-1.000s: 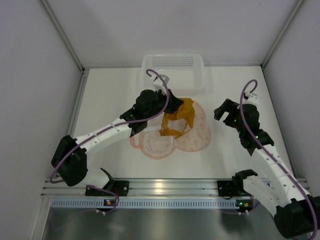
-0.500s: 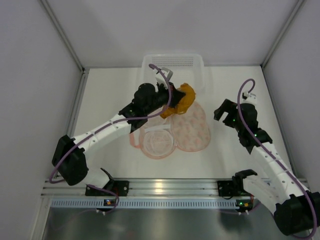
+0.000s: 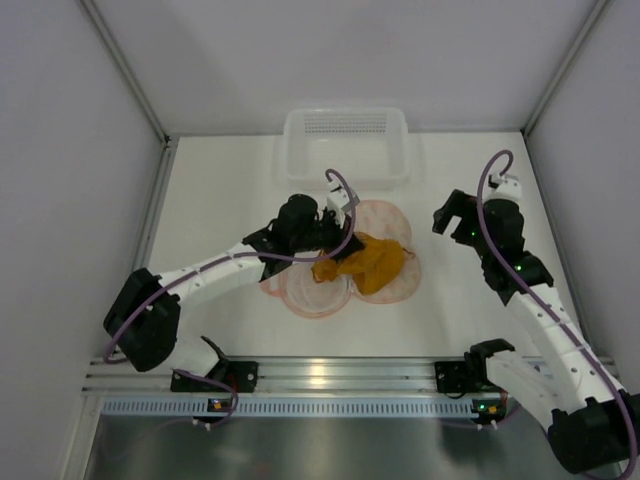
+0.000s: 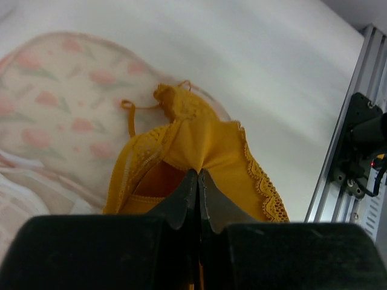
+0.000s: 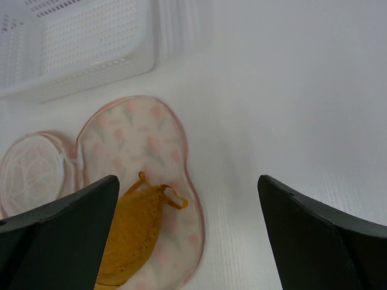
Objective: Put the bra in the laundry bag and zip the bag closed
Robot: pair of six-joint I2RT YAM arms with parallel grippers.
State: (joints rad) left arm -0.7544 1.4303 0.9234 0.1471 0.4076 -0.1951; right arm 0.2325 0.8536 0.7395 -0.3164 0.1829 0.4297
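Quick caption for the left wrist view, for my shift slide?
Left gripper shut on the mustard bra, with the pink printed laundry bag lying just behind it.

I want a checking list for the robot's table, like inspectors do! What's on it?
Surface: white table, no spills seen.
Job's things: orange bra over the laundry bag, which lies open and unzipped.
Clutter: white basket at the far edge, looks empty.
Grippers: left gripper shut on the bra; right gripper open, holding nothing.
Cables: purple cable looping off each arm.
Surroundings: white walls; metal rail at the near edge.
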